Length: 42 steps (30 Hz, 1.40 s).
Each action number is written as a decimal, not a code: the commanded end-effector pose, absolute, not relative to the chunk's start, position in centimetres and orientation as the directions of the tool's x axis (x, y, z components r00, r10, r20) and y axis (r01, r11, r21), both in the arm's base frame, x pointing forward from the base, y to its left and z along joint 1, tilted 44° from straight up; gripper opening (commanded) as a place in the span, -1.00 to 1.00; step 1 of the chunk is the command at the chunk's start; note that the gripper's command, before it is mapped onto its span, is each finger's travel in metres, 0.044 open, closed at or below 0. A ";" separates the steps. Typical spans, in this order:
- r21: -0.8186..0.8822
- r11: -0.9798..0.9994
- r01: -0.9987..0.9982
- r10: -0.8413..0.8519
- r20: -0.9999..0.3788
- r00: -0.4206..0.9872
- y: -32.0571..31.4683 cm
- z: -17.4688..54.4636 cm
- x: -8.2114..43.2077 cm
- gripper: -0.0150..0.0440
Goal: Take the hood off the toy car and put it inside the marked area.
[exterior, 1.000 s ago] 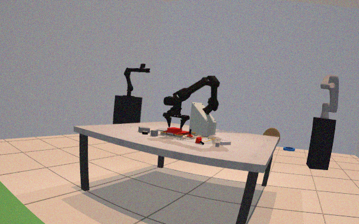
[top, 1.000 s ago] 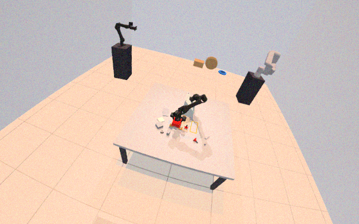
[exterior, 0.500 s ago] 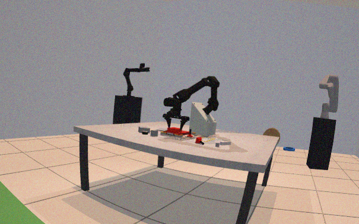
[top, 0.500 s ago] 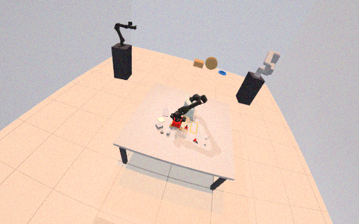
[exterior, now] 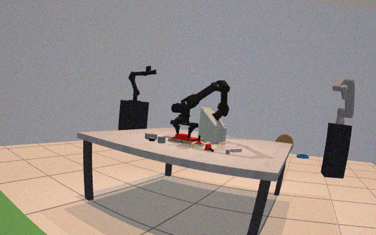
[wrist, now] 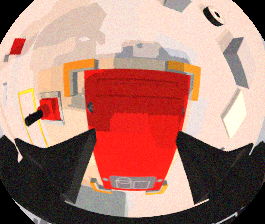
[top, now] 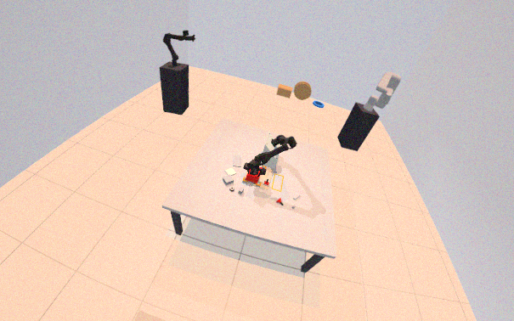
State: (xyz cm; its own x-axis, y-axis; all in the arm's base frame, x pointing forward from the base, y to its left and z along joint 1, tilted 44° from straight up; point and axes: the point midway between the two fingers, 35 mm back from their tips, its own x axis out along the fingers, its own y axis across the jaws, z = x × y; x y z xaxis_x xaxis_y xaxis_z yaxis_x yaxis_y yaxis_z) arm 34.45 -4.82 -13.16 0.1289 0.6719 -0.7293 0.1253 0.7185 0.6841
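Note:
The toy car's red hood (wrist: pixel 137 125) (top: pixel 252 177) sits on the car, which rests on the table near its middle. It also shows in the exterior view (exterior: pixel 185 137). My gripper (wrist: pixel 136 134) is right over the hood, with one dark finger on each side of it. The fingers stand wide and are open; I cannot tell if they touch the hood's edges. In the exterior view my gripper (exterior: pixel 184 129) points straight down onto the car. The marked area is a yellow outline (top: pixel 278 182) on the table just right of the car; it also shows in the wrist view (wrist: pixel 30 115) at the left.
A grey wedge block (exterior: pixel 211 125) stands behind the car. Several small grey and white parts (top: pixel 229 177) lie left of the car. A small red part (top: pixel 279 201) lies in front. Two other arms on black pedestals (top: pixel 174 87) stand on the floor.

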 end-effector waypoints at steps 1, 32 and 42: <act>0.684 0.719 0.125 0.672 -0.729 0.129 -4.8 -13.1 34.5 0.62; 0.683 0.719 0.125 0.671 -0.730 0.129 -5.8 -12.2 34.3 -0.49; 0.683 0.719 0.125 0.671 -0.730 0.129 -6.2 -11.7 34.2 -0.49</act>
State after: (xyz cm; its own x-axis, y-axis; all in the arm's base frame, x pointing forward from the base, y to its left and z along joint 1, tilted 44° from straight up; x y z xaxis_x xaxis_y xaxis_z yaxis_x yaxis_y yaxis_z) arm 34.16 -5.88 -12.06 0.1261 0.6769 -0.7252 0.1303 0.7134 0.6886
